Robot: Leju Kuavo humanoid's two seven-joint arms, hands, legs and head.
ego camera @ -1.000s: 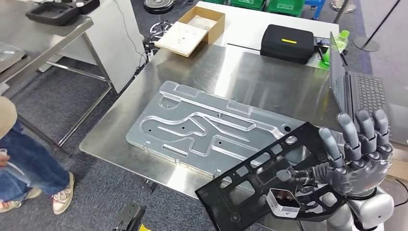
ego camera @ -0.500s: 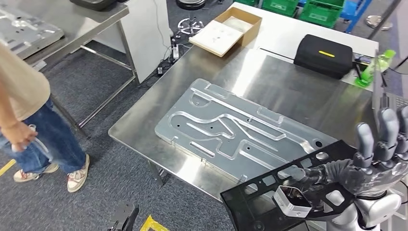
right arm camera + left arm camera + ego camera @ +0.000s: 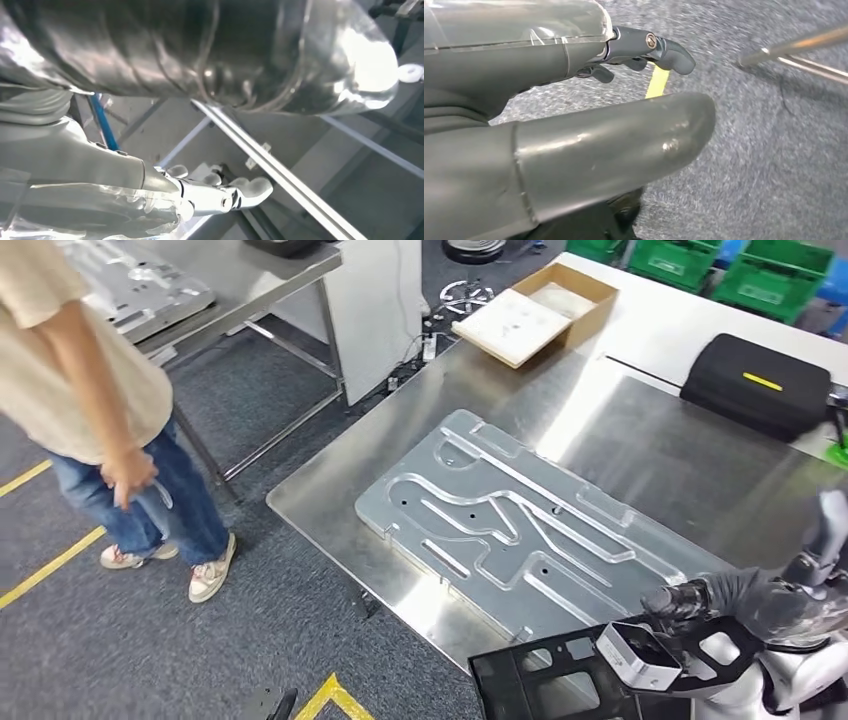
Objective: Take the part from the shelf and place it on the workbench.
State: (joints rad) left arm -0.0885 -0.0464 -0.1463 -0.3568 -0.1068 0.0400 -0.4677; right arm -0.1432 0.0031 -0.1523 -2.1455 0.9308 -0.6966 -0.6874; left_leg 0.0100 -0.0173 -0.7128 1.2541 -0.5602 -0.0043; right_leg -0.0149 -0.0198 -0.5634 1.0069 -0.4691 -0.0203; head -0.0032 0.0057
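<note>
You can see the right hand point(image 3: 740, 605) at the lower right of the head view, holding the black part point(image 3: 545, 680), a flat frame with cut-out windows, which hangs past the near edge of the steel workbench point(image 3: 640, 435). On the workbench a large machined aluminium plate point(image 3: 510, 530) lies flat, just beyond the part. The left hand point(image 3: 574, 115) hangs over grey carpet with nothing in it, its fingers apart, and a person point(image 3: 95, 400) stands left of the table.
</note>
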